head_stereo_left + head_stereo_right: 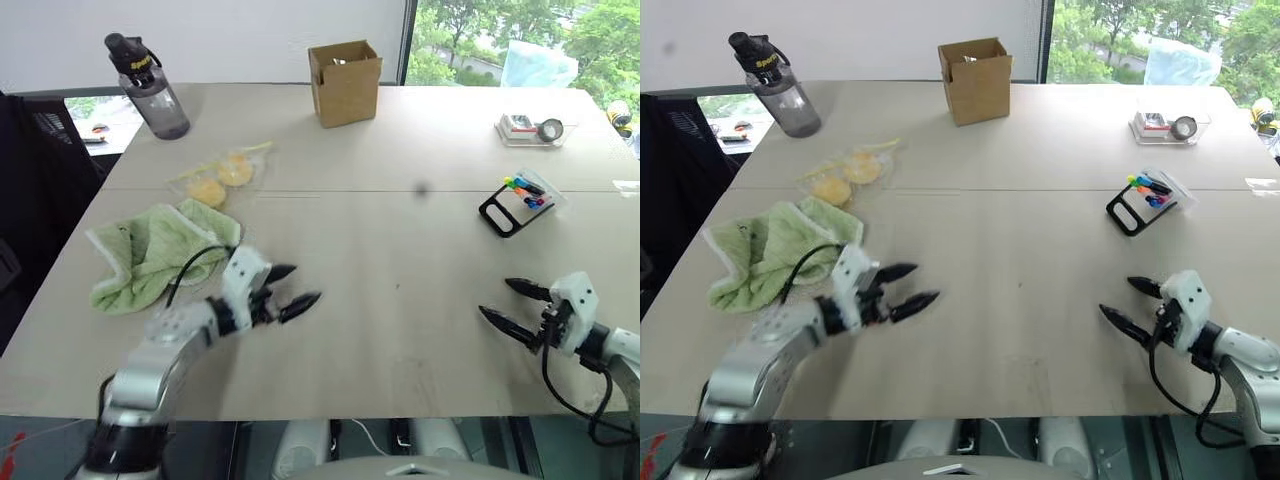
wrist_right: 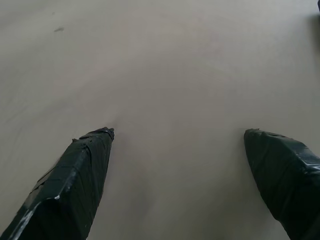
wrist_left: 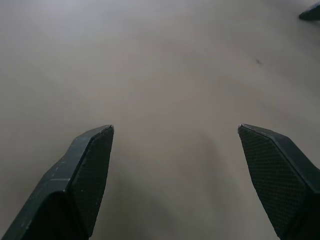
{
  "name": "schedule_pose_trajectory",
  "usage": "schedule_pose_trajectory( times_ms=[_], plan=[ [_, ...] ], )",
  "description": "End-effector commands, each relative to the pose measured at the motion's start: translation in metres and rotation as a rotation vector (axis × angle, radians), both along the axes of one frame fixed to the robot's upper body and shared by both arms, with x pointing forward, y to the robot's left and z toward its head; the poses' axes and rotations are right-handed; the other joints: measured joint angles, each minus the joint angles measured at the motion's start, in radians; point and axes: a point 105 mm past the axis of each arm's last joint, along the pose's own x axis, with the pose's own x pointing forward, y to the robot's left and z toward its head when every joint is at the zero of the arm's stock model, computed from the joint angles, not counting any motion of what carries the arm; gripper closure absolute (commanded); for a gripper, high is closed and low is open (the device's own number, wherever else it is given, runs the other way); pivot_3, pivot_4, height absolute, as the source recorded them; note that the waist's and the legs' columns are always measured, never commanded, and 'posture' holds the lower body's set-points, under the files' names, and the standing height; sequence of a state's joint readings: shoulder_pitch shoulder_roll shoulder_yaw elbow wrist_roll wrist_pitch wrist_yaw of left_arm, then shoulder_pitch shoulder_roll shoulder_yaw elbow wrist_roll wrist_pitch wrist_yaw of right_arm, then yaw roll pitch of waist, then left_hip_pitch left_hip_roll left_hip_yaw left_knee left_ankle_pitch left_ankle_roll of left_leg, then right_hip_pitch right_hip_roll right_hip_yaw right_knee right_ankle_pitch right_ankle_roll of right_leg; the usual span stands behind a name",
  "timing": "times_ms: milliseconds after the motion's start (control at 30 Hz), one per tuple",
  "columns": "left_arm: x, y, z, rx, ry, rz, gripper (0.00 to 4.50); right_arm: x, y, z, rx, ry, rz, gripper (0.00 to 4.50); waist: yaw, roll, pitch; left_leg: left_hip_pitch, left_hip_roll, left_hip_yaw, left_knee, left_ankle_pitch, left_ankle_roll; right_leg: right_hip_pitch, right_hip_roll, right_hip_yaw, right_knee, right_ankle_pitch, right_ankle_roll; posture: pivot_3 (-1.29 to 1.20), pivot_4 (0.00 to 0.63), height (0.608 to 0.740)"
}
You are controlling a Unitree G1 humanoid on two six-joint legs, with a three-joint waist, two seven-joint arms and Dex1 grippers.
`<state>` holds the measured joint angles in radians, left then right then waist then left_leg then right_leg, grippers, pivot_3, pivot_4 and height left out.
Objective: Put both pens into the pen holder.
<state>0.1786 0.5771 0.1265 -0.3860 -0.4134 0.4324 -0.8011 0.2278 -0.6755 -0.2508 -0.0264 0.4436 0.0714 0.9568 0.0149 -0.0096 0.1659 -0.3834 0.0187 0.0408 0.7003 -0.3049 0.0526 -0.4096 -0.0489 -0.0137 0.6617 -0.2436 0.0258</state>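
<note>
The pen holder (image 1: 508, 214), a small tilted stand with a black frame and clear body, sits on the table at the right. Pens (image 1: 527, 192) with light-blue and magenta ends rest inside it among other colourful tips. My left gripper (image 1: 306, 283) hovers low over the bare tabletop at the front left, open and empty, far from the holder. My right gripper (image 1: 494, 298) is open and empty at the front right, a short way in front of the holder. Both wrist views show wide-apart fingers (image 3: 90, 170) (image 2: 85, 175) over plain table surface.
A crumpled green cloth (image 1: 160, 250) lies left of my left gripper, with a clear bag of yellow pieces (image 1: 222, 175) behind it. A dark water bottle (image 1: 150, 90), a brown cardboard box (image 1: 345, 82) and a clear tray (image 1: 530, 128) with tape stand at the back.
</note>
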Motion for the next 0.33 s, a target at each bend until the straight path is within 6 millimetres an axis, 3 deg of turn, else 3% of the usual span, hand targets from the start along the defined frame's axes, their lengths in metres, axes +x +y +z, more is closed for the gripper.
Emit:
schedule_pose_trajectory(
  times_ms=[33,167,333],
  plan=[
    [-0.021,0.007,0.008,0.032,-0.092,0.021,0.38,-0.01,-0.016,0.004,-0.007,-0.035,-0.025,0.06,0.002,0.0,0.0,0.0,0.0,0.0,0.0,0.0,0.0,0.0,-0.001,0.0,0.0,0.0,0.0,0.0,0.15,0.736],
    [-0.036,0.012,-0.001,0.031,-0.077,0.085,0.38,-0.014,-0.021,0.005,0.014,-0.054,-0.028,0.06,0.001,0.001,-0.001,0.001,0.0,0.001,0.0,0.0,0.0,0.0,-0.003,0.0,0.0,0.0,0.0,0.0,0.15,0.736],
    [-0.032,0.014,-0.001,0.031,-0.101,0.094,0.38,-0.011,-0.018,0.004,0.031,-0.054,-0.002,0.06,0.0,0.001,-0.001,0.0,0.0,0.001,0.0,0.0,0.0,0.0,-0.003,0.0,0.0,0.0,0.0,0.0,0.15,0.736]
  ],
)
